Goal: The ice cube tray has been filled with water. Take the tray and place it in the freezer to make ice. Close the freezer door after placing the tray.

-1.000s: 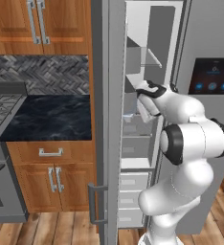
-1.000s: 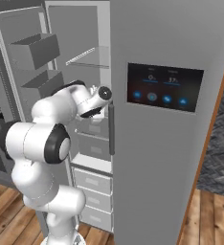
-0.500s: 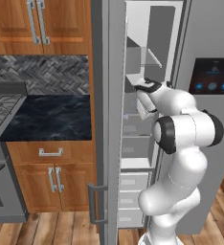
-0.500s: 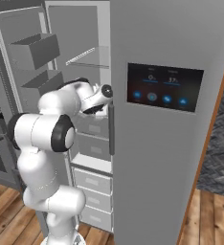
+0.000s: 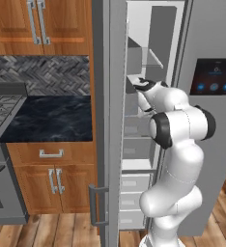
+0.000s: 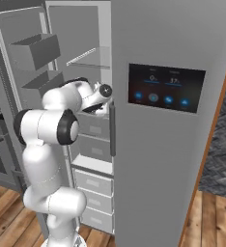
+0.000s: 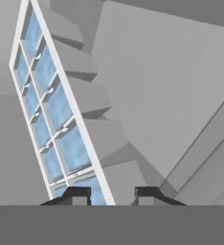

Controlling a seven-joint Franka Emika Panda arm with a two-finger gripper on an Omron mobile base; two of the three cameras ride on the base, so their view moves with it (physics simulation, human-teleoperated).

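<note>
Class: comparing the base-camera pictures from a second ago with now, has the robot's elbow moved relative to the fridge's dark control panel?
Yes. In the left base view the elbow has swung up and left, closer to the dark control panel, toward the open freezer.

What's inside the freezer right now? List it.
Inside the freezer: the ice cube tray, cells full of pale-blue water, beside the open gripper, plus white shelves and drawers. The arm covers the middle shelves; what the tray rests on is unclear.

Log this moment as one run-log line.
phase: placing | gripper: open, inside freezer | ice cube tray: released, resting inside | freezer door: open
</note>
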